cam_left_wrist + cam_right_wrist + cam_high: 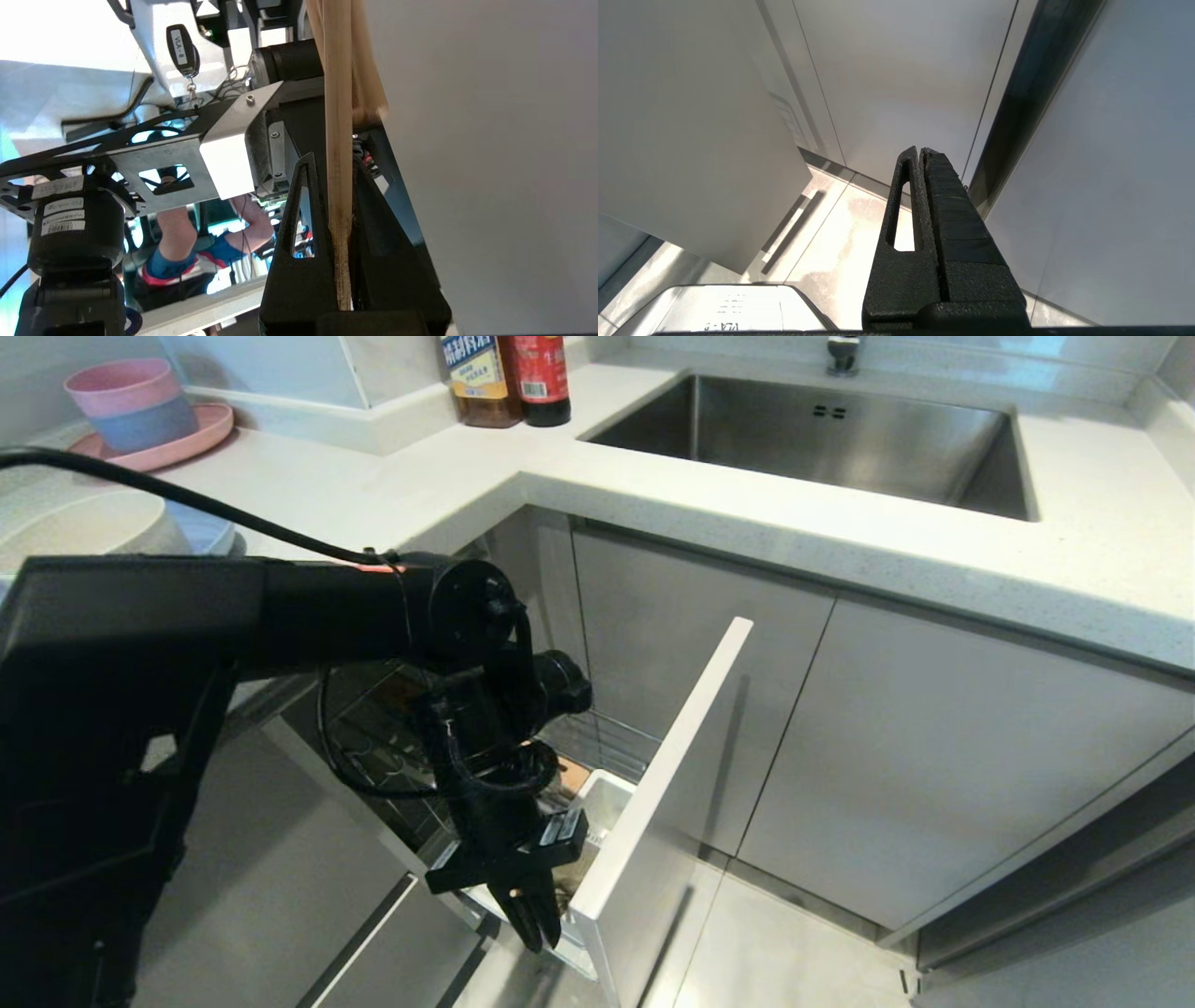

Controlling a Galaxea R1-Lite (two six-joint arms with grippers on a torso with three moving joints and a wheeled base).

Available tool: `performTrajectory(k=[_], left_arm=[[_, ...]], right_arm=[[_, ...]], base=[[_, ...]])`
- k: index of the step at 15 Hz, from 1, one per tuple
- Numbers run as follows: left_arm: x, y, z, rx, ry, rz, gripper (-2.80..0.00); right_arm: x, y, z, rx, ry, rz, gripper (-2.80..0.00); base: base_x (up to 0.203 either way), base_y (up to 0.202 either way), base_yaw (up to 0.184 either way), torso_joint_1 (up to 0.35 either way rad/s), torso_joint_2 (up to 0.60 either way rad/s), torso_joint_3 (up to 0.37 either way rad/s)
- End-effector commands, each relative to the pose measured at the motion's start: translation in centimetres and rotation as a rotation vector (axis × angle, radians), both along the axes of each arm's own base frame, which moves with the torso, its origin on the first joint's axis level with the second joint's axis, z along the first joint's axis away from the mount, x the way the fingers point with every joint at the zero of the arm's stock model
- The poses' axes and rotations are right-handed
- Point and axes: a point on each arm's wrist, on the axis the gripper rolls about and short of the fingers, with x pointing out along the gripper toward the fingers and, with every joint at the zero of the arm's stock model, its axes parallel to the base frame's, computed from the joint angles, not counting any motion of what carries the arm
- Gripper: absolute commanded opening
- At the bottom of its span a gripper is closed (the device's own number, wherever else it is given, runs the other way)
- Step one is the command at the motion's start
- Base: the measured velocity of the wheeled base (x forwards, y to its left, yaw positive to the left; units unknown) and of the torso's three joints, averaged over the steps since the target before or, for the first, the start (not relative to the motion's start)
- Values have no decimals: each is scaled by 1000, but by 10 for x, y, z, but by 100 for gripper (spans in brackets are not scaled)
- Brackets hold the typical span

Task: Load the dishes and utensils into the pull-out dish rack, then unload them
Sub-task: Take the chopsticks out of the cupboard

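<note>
My left gripper (537, 933) points down inside the pull-out dish rack, just behind its narrow white door front (672, 775). It is shut on the pair of light wooden chopsticks (337, 107), which run out past the fingertips beside the white door panel. The left gripper (338, 161) clamps them from both sides. The rack's chrome wire basket (611, 737) and white cutlery holder (611, 798) show behind the arm. A pale blue plate (205, 530) with a cream-white bowl (84, 527) on it sits on the counter at far left, partly hidden by the arm. The fork is out of view. My right gripper (920, 150) hangs shut and empty over the floor.
A pink plate (201, 437) with stacked pink and blue bowls (135, 406) stands at the counter's back left. Two bottles (509, 378) stand beside the steel sink (822, 439). Closed cabinet doors (934, 756) flank the rack. A person's legs appear in the left wrist view.
</note>
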Motion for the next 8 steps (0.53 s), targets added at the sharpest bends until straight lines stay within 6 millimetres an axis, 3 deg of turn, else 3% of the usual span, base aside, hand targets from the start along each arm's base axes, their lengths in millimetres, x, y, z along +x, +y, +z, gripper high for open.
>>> performTrajectory(k=[1, 8], left_arm=[[-9, 5, 16, -21, -28, 8, -280], [-28, 23, 44, 33, -94, 28, -280]], right_arm=[[0, 0, 0, 0, 2, 0, -280], [0, 0, 0, 0, 0, 0, -280]], base=[[0, 0, 0, 0, 0, 0], [0, 0, 0, 0, 0, 0]])
